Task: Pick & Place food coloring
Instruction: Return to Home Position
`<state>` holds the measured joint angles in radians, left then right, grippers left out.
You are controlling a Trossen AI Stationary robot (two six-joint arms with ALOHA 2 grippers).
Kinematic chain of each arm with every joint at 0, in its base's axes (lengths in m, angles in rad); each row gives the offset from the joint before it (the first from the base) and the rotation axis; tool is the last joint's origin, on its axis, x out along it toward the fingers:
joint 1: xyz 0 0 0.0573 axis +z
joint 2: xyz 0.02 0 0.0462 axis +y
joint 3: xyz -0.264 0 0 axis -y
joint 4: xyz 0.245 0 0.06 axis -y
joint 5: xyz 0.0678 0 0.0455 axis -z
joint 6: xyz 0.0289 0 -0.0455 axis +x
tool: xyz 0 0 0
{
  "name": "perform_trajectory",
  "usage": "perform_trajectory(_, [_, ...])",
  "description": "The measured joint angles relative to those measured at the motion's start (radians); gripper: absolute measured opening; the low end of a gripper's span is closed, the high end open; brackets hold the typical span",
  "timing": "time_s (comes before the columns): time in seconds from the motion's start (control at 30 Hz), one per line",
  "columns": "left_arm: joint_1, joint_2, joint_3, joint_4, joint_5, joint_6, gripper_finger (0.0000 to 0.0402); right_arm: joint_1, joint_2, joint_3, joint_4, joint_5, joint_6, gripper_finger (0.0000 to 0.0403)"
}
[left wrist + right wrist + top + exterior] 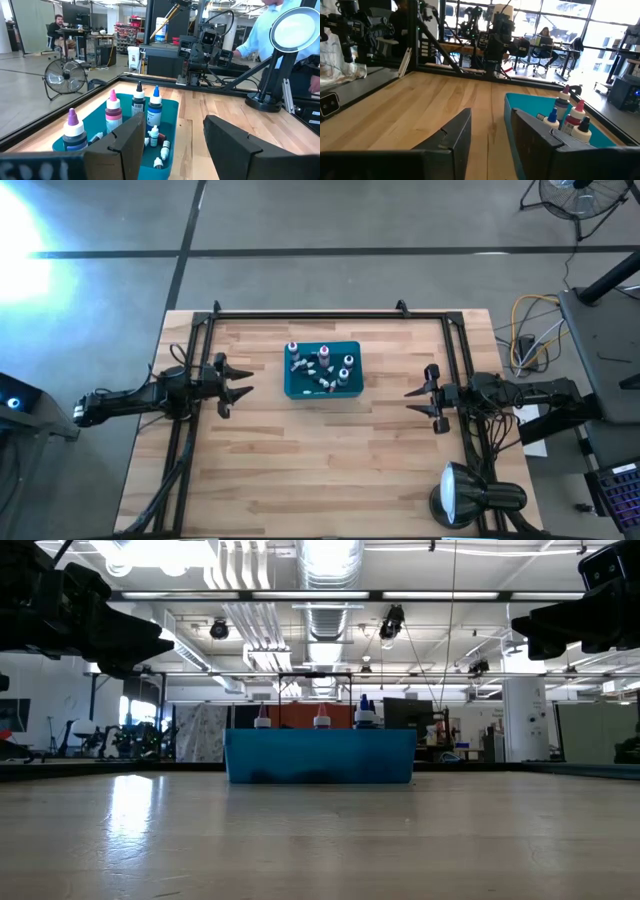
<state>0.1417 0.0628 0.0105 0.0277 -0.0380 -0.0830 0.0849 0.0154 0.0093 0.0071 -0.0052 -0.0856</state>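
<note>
A teal bin (322, 385) stands on its base at the middle of the wooden table. The food coloring bottles (323, 362) are inside it: several upright with purple (73, 131), pink (113, 112) and blue (155, 107) caps, and tiny ones lying on the bin's floor (159, 145). In the low view, three caps (321, 718) poke above the bin's rim (320, 732). My left gripper (245, 380) hovers open, left of the bin, pointing at it. My right gripper (410, 400) hovers open, right of the bin, also facing it. Both touch nothing.
A black rail frame (330, 316) runs along the table's far, left and right sides. A round desk lamp (465, 495) sits at the near right corner. Bare wood lies between each gripper and the bin. People (280, 30) and a fan (62, 77) are beyond the table.
</note>
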Motion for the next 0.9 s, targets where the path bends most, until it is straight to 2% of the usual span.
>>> perform_trajectory(0.5, [0.0,0.0,0.0,0.0,0.0,0.0,0.0179,0.0,0.0,0.0,0.0,0.0,0.0,0.012])
perform_trajectory(0.9, [0.0,0.0,0.0,0.0,0.0,0.0,0.0179,0.0,0.0,0.0,0.0,0.0,0.0,0.0134])
